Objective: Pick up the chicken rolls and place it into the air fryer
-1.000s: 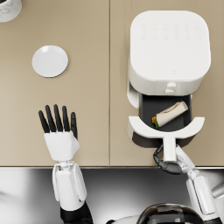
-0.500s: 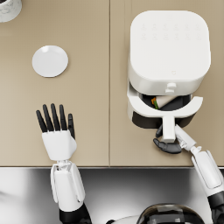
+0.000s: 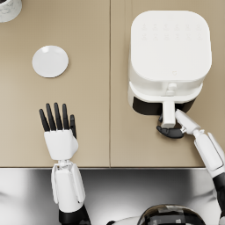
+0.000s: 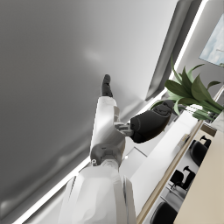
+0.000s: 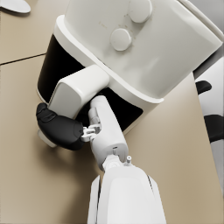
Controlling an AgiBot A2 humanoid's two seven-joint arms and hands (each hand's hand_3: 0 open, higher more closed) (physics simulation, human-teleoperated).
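Observation:
The white air fryer (image 3: pixel 170 52) stands at the table's right, its drawer pushed in so only a dark strip shows at the front. The chicken roll is hidden inside. My right hand (image 3: pixel 170 131) grips the end of the drawer handle (image 3: pixel 168 113); the right wrist view shows the dark right hand (image 5: pixel 59 129) curled around the white handle (image 5: pixel 78 89) against the fryer body (image 5: pixel 140 48). My left hand (image 3: pixel 57 121) is held in the air above the table at the left, fingers spread and holding nothing. The left wrist view catches that left hand (image 4: pixel 148 124) against a grey background.
A small white plate (image 3: pixel 50 61) sits on the beige table (image 3: pixel 96 145) at the far left, and part of a cup (image 3: pixel 9 9) shows in the far left corner. The table's front edge runs just behind my left wrist.
The drawer with the chicken roll has slid from wide open to nearly closed in the fryer, my right hand moving in with the handle. The left hand has barely shifted.

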